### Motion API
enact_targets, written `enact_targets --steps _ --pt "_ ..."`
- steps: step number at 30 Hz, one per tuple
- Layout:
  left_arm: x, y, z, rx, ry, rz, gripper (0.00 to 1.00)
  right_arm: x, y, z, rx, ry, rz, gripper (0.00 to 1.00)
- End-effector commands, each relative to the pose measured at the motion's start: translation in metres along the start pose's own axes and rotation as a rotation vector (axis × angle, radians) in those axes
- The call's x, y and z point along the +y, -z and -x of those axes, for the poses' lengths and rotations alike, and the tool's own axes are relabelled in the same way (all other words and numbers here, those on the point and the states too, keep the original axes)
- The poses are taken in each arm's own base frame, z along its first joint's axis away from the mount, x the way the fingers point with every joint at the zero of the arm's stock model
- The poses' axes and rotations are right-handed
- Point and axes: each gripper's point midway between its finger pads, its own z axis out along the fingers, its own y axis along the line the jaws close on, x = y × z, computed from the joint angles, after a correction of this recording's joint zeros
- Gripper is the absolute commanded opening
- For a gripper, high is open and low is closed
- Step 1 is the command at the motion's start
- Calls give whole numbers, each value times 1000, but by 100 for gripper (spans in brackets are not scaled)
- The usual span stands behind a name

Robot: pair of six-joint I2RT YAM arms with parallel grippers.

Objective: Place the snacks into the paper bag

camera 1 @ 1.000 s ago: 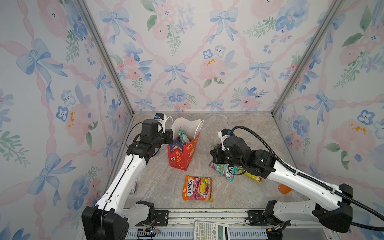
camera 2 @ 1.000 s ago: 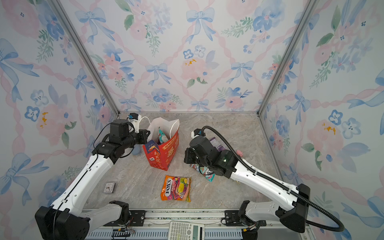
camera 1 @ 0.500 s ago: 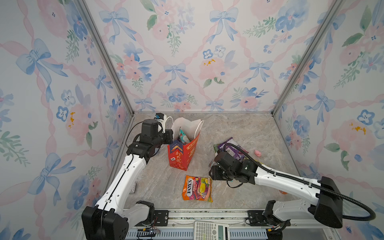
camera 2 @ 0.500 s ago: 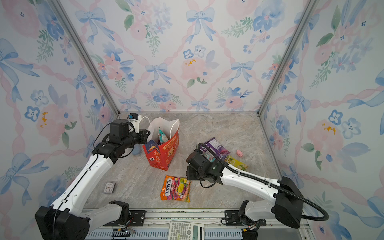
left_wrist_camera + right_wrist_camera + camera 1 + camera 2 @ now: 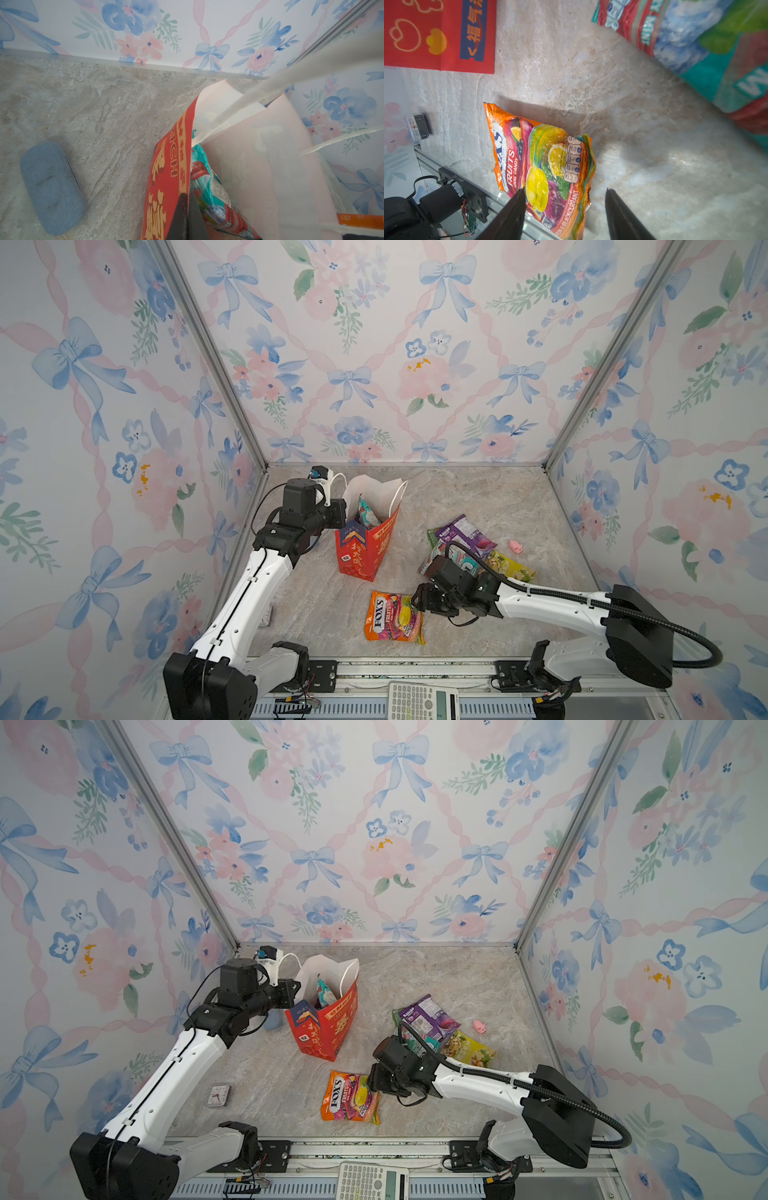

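Orange FOX'S packet (image 5: pixel 395 617) flat on the table (image 5: pixel 457 497), near side, just in front of the upright paper bag (image 5: pixel 365 547). Right gripper (image 5: pixel 565 190) low over its right edge, jaws spread apart, nothing held. Teal packet (image 5: pixel 365 510) stands inside the bag. Left gripper (image 5: pixel 185 196) pinched tight on the bag's left rim. Purple packet (image 5: pixel 465 533) and yellow packet (image 5: pixel 509 566) heaped at right.
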Motion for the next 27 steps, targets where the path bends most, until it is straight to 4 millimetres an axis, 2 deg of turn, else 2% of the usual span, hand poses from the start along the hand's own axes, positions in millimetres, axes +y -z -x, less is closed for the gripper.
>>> enact_targets --steps 1,12,22,24,27 --pt "-5 7 11 -46 -14 -27 0 -1 -9 -8 26 -26 13 64" --pt "-5 11 11 -54 -19 -26 0 -3 -28 -13 55 -37 10 60" --pt "-6 11 11 -54 -19 -30 0 -6 -28 -5 21 -42 -4 7" --pt "-5 11 12 -54 -20 -26 0 -5 -26 -3 11 -43 -2 0" --pt "-6 10 12 -52 -19 -27 0 -4 -22 1 -6 -41 4 0"
